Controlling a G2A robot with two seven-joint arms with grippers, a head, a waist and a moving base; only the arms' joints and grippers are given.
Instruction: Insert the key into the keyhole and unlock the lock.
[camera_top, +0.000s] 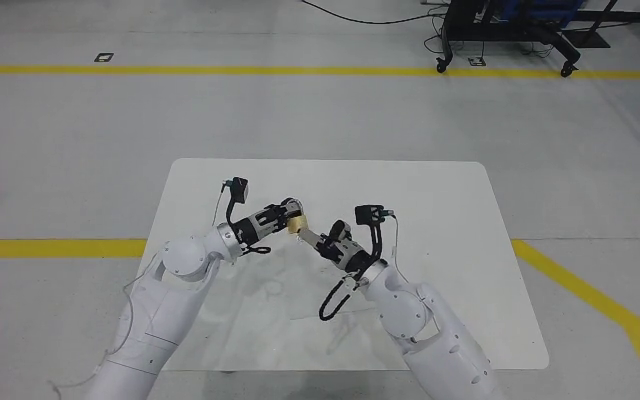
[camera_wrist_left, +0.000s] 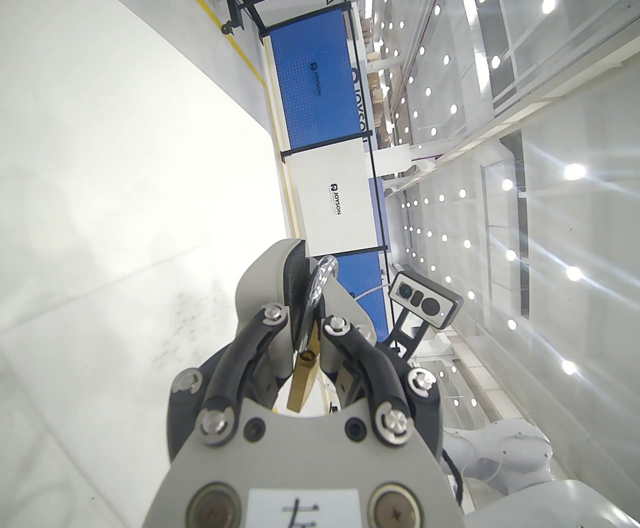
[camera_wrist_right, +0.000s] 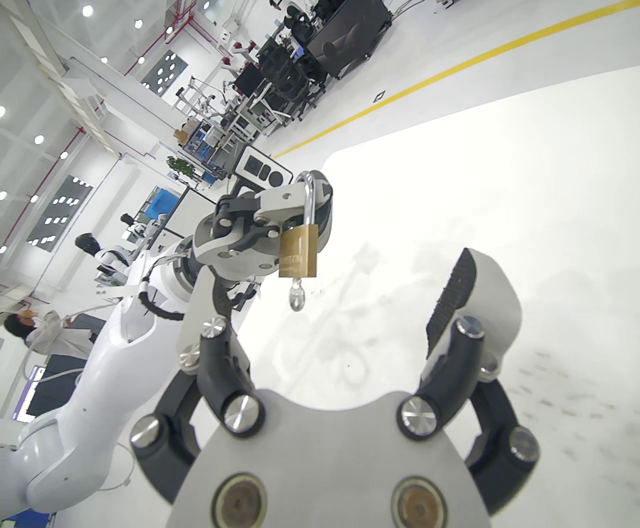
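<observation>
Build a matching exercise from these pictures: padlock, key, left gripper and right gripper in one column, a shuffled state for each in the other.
Things:
1 padlock
2 key
3 left gripper
4 right gripper

States:
A open, holding nothing
B shut on the shackle
C stuck into the padlock's underside
D brass body, hanging from a gripper

Pairs: 1-D, 2-C, 3-B, 4-A.

Gold lock (camera_wrist_right: 298, 250) with its key (camera_wrist_right: 296, 298) in.
The lock hangs by its silver loop (camera_wrist_right: 308, 205) in the left gripper (camera_wrist_right: 314, 192), above the table's (camera_top: 450, 200) middle; the silver key sticks out underneath.
</observation>
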